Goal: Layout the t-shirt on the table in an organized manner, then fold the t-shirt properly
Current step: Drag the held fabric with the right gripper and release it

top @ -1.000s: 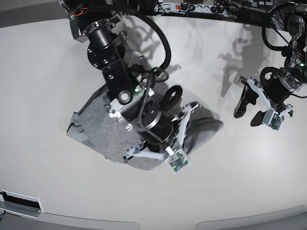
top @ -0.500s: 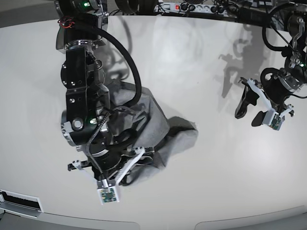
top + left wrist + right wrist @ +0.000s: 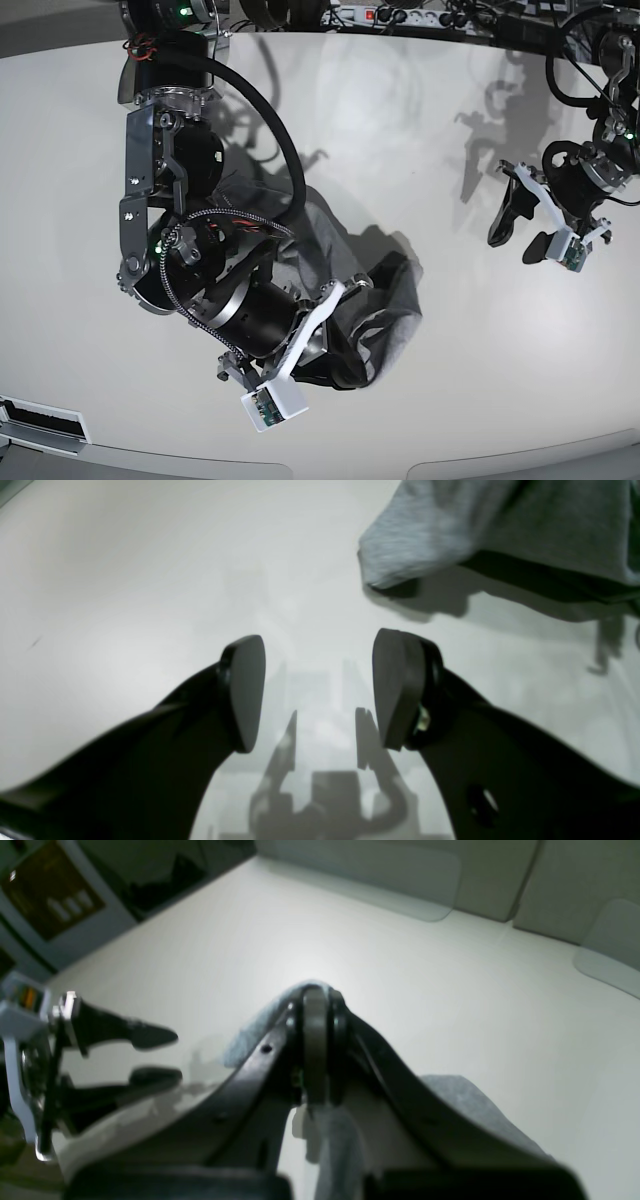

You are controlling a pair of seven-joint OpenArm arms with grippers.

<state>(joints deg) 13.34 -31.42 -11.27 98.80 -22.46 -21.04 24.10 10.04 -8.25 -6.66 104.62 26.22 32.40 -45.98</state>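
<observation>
The heather-grey t-shirt (image 3: 393,305) lies bunched in a heap on the white table (image 3: 500,360), partly under the right arm. My right gripper (image 3: 352,286) is shut on a fold of it; in the right wrist view the closed jaws (image 3: 316,1040) pinch grey cloth (image 3: 465,1100) above the tabletop (image 3: 450,990). My left gripper (image 3: 520,228) hangs open and empty over bare table, well right of the shirt. In the left wrist view its fingers (image 3: 317,690) stand apart, with a corner of the shirt (image 3: 450,525) beyond them. No lettering shows.
A power strip and cables (image 3: 400,15) run along the table's back edge. A flat device (image 3: 40,425) sits at the front left corner. The right arm's bulky body (image 3: 190,270) covers the shirt's left part. The left gripper (image 3: 125,1060) shows in the right wrist view.
My right arm has swung its wrist rightward with the shirt in its grip, lifting the held cloth higher off the table. The left arm has not moved.
</observation>
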